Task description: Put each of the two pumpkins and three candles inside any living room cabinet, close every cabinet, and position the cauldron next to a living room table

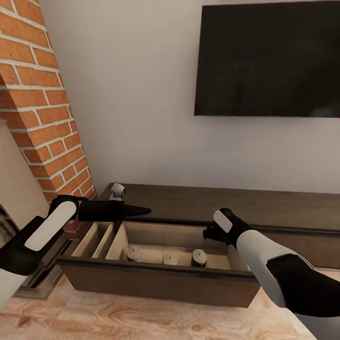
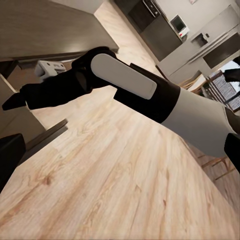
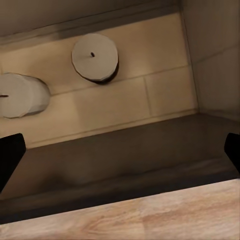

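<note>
The cabinet [image 1: 189, 208] stood against the white wall below a dark television [image 1: 269, 59], with one wide drawer [image 1: 156, 278] pulled out over the wooden floor [image 1: 118, 321]. Three candles sat in a row on the drawer's pale bottom near its front wall: one [image 1: 134, 253], the next [image 1: 170, 258] and the last [image 1: 199, 258] (the darkest of the three). The left gripper [image 1: 141, 211] hovered above the drawer's rear left corner, its dark jaws spread wide apart and holding nothing. The right gripper [image 1: 210, 233] hung over the drawer's right end; its wrist view showed the jaws spread wide apart at the picture's edges, with two candles beneath. A small white device [image 1: 117, 191] rested on the cabinet top beside the brick column [image 1: 42, 118].
</note>
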